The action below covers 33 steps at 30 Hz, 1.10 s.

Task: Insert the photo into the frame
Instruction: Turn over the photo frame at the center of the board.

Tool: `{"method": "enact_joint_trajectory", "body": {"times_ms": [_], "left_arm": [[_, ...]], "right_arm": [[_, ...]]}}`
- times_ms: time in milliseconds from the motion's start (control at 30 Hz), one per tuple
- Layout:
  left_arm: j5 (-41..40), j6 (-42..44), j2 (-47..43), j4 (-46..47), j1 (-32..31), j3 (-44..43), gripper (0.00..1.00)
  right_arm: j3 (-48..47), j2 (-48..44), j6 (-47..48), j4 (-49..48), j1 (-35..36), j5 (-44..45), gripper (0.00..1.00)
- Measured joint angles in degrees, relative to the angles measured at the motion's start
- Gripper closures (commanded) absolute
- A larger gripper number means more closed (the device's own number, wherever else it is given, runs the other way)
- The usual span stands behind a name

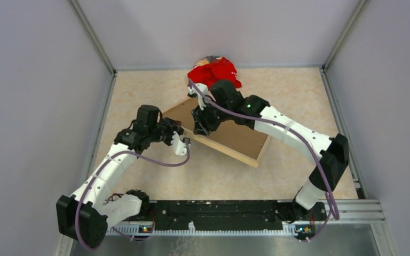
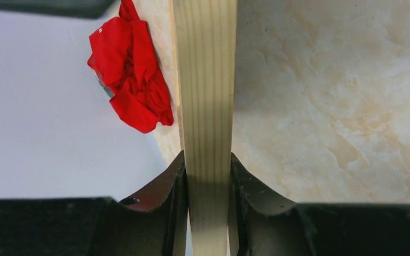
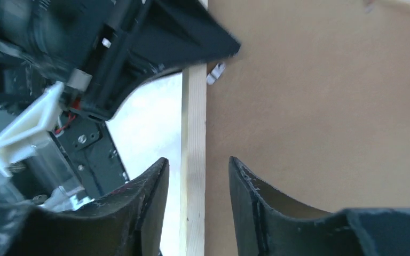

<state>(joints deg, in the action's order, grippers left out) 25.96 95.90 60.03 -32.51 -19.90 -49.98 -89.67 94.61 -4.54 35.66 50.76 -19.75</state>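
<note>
**Desk:** beige marbled desk inside a walled enclosure.

**Frame:** thin light-wood rectangular picture frame at mid-desk, back side up. A plain brown backing board fills its opening. The long axis runs diagonally from far-left to near-right, with one long rail facing the arm bases. From above it looks foreshortened, so the left end may be raised off the desk. I cannot confirm that.

**Photo:** the glossy colour photo shows in no view. Whether it sits under the board, I cannot tell.

**Left pincer****:** clamped on a frame rail at the left end, with both fingers pressed against the wood in the wrist view.

**Right pincer****:** over the same end. Its jaws stand apart astride the rail with a gap on each side, gripping nothing.

**Other items:** crumpled red cloth at the far edge, apart from the frame. Small white tabs sit at the board's edge.

**Risks (judged):**
- The board blocks the opening, so it likely has to come out first.
- If the right pincer closes on the rail instead of a tab, both arms hold the same wood and could twist the frame.
- The left hold is a single pinch on a narrow rail, so the frame could pivot or slip.
</note>
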Motion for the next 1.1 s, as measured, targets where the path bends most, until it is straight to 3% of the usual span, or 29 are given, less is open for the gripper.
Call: {"method": "enact_joint_trajectory", "body": {"times_ms": [67,133,167,367,500,767,833,967,1100], "left_arm": [[-0.09,-1.55,1.07,-0.24,-0.13,-0.92,0.86],[0.15,-3.32,2.67,-1.01,-0.31,-3.45,0.87],[0.28,-4.31,3.61,-1.38,-0.39,-5.03,0.87],[0.79,-9.07,6.14,-2.01,-0.44,-10.25,0.87],[0.76,-9.20,6.12,-2.40,-0.35,-10.25,0.87],[-0.20,-8.44,6.08,-3.98,-0.22,-10.25,0.88],[-0.35,-8.33,5.84,-4.13,-0.13,-10.23,0.88],[-0.74,-8.44,5.05,-5.03,-0.09,-10.23,0.88],[-1.99,-8.24,4.66,-4.74,-0.09,-10.23,0.88]], "right_arm": [[-2.56,-1.07,3.85,0.70,-0.07,2.32,0.42],[-3.13,-3.56,7.28,1.16,-0.11,4.13,0.19],[-3.10,-5.01,8.90,1.73,-0.09,5.01,0.16],[-0.83,-12.22,17.51,4.11,2.36,13.09,0.16],[3.08,-11.89,22.14,6.29,6.23,19.85,0.16],[6.64,-7.48,28.26,5.88,7.65,28.50,0.25],[7.19,-7.48,29.07,4.28,7.76,30.03,0.33],[9.94,-7.54,30.10,0.04,7.93,33.66,0.61],[12.92,-8.66,29.42,-4.61,8.02,35.10,0.67]]}}
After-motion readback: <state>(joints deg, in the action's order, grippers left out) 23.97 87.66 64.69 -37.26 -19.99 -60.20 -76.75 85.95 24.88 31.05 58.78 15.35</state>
